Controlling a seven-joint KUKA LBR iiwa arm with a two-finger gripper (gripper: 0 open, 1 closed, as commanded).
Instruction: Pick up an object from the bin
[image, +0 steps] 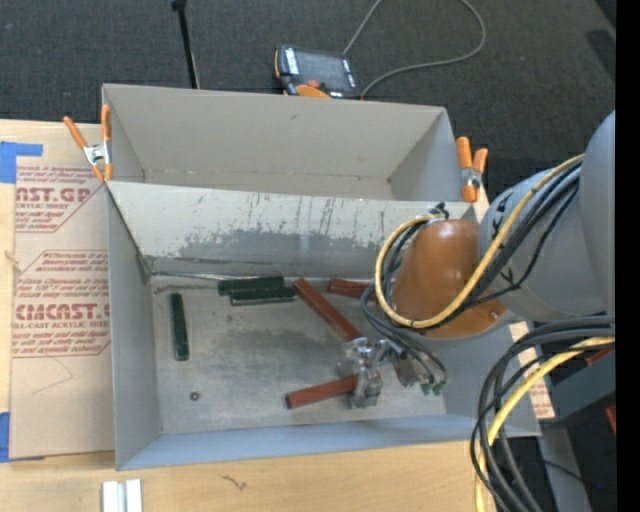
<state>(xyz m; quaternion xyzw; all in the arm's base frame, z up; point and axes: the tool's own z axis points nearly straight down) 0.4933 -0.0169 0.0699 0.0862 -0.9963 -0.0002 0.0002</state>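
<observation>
Gripper low over the bin floor, right at one end of a reddish-brown stick. Spread, pressed together or pinching the stick: cannot tell, with cables and metal parts crowding that spot. No claim of a hold, then.

Likely risks, by judgement. Placed at the very tip of the stick, far from its middle; if lifted from there, would probably swing down, pivot or slip free. Close also to the bin's front wall, just below the gripper in the view, so might scrape or wedge against it on the way up. Could equally get pushed along the floor if met from above rather than from the sides.

Long axis of the stick: almost level across the view, running away from the gripper toward view-left, far end slightly lower. Lies flat on the floor, apart from the other things.

Farther out, above and a little left of the gripper: a second reddish stick, slanted, with a short reddish piece just beyond. Farther again, a dark green bar at the foot of the back wall. Farthest, well apart to view-left, a dark green stick lying lengthwise up the view.
</observation>
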